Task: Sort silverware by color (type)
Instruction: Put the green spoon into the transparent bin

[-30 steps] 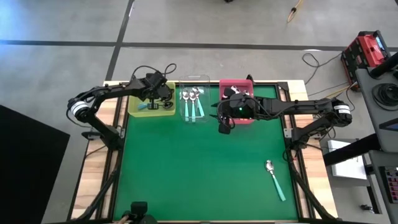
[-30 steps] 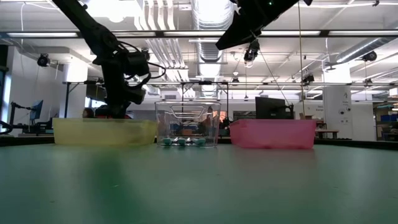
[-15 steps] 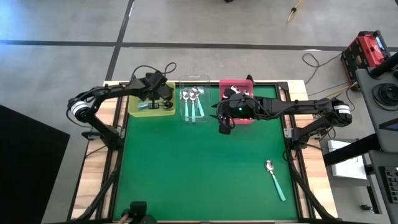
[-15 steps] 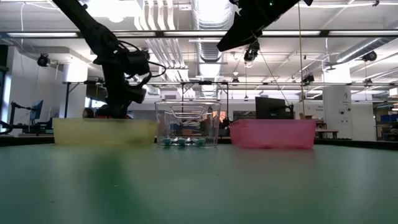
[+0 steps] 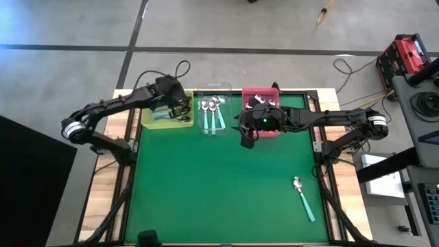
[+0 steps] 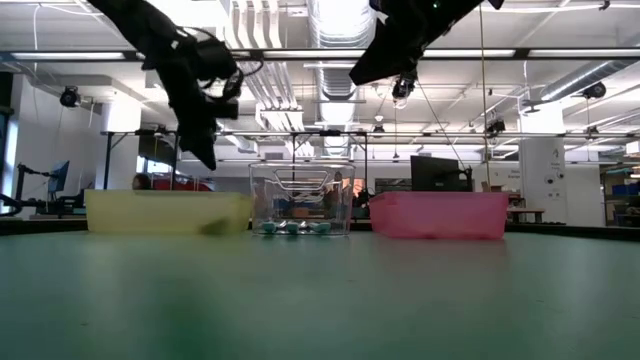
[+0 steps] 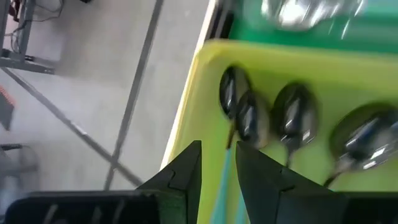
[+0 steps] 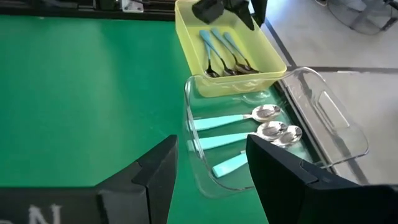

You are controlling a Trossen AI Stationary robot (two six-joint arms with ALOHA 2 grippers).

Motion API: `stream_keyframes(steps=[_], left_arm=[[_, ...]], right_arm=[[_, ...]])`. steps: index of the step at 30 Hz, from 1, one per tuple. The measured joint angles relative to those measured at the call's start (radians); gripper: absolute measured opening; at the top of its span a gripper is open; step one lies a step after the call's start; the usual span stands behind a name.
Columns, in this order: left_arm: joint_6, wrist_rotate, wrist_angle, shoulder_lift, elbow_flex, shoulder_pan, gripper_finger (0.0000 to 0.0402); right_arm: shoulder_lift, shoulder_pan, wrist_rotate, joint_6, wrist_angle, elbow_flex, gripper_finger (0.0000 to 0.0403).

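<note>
Three bins stand in a row at the table's far edge. The yellow bin (image 5: pixel 167 118) holds several teal-handled spoons with dark bowls (image 7: pixel 249 121), lying on its floor. The clear bin (image 5: pixel 214 114) holds three teal-handled spoons with silver bowls (image 8: pixel 264 114). The pink bin (image 5: pixel 269 96) is mostly covered by my right arm. One teal spoon with a silver bowl (image 5: pixel 302 197) lies on the green mat at the near right. My left gripper (image 7: pixel 217 171) hangs above the yellow bin, open by a narrow gap, holding nothing. My right gripper (image 8: pixel 211 174) is open and empty in front of the pink bin.
The green mat (image 5: pixel 219 185) lies bare between the bins and the lone spoon. Wooden table edges (image 5: pixel 103 192) run along both sides. Cables (image 5: pixel 180 68) loop over the left arm behind the yellow bin.
My left gripper has risen up out of the yellow bin and now hangs clear above its rim, with the wrist rolled somewhat. My right arm has kept still.
</note>
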Motion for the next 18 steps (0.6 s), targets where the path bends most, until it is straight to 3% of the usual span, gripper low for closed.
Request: stream_keyframes(steps=[11, 18], left_arm=[[-0.279, 0.046, 0.022, -0.183, -0.042, -0.178, 0.0079], [-0.308, 0.047, 0.193, -0.296, -0.129, -0.359, 0.0079]], right_arm=[[0.004, 0.015, -0.001, 0.214, -0.068, 0.000, 0.0183], [0.013, 0.073, -0.005, 0.470, -0.156, 0.000, 0.0183]])
